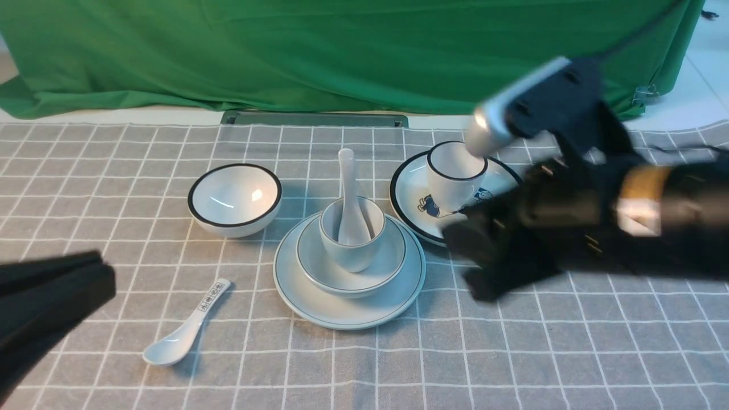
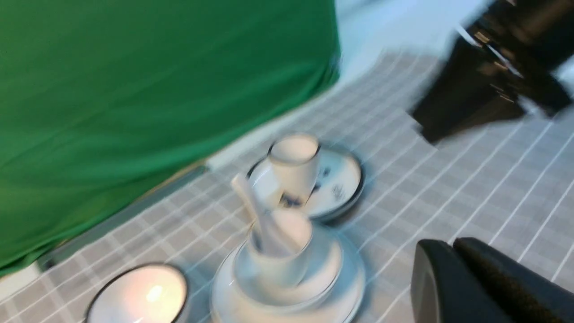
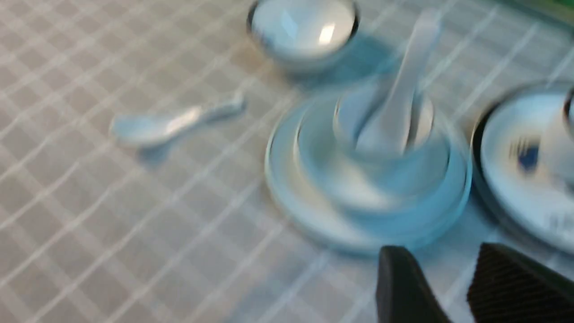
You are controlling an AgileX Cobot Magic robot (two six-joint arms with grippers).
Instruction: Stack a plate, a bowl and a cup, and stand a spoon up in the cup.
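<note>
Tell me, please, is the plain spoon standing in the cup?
Standing: the plain spoon rests inside the cup, bowl end down, handle leaning up past the rim.

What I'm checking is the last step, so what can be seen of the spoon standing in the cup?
The spoon is a plain white, glossy soup spoon, ceramic by its look, with an unmarked handle. It stands scoop-down inside the cup, its handle rising well above the rim on the far side, nearly upright. Only the cup touches it. The cup sits in the bowl, which rests on the plate.
</note>
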